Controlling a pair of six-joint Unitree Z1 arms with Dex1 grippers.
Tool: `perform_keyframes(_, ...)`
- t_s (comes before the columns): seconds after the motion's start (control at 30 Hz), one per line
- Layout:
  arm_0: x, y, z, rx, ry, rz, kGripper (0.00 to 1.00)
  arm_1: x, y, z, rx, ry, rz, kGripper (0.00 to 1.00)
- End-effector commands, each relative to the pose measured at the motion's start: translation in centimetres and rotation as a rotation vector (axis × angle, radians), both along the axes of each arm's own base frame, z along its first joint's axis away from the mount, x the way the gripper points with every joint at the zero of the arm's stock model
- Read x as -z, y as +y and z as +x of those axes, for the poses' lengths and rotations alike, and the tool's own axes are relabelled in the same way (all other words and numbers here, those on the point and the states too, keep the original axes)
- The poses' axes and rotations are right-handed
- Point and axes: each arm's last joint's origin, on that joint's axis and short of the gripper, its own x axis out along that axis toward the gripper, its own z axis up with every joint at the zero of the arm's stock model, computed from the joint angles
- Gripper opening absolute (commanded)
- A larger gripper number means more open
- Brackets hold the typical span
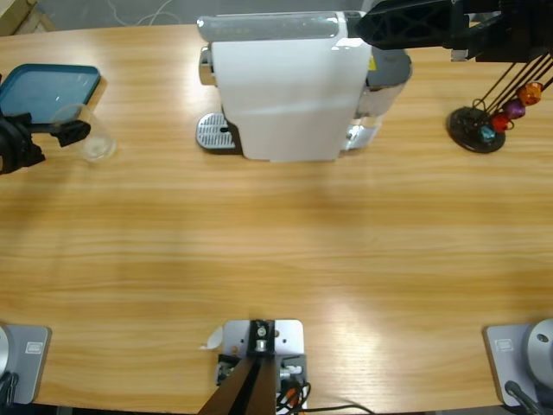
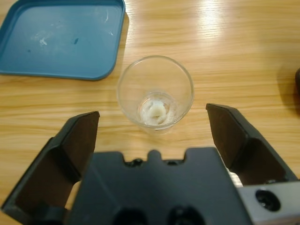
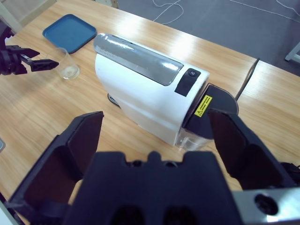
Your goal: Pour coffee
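Clear tumbler [image 2: 155, 93] stands beside the blue tray [image 2: 61, 37], unheld before the wide-open left end effector [image 2: 154, 136].

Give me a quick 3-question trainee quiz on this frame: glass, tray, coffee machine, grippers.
1. True or false: the left gripper is shut on the glass tumbler.
2. Where does the blue tray lie relative to the tumbler? A) under it B) beside it on the table, apart from it C) on top of the coffee machine
3. Fill in: the right gripper hangs above the ____ with its jaws open.

Key: 1 false, the jaws are open on either side of the tumbler. 2 B. 3 coffee machine.
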Motion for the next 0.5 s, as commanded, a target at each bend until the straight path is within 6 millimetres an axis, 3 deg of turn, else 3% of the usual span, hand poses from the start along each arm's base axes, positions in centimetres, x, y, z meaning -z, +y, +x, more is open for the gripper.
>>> perform_keyframes(0.03,3.5,-0.5,1.2,-0.014,0.040,0.035,1.000,2.3,0.7,0.2,-0.008,0.066,-0.067,1.000)
perform_keyframes(0.5,4.7,-0.4,2.7,-0.051,0.028,0.074,1.000,3.1,1.3,0.6,-0.012,0.093,-0.088,1.000)
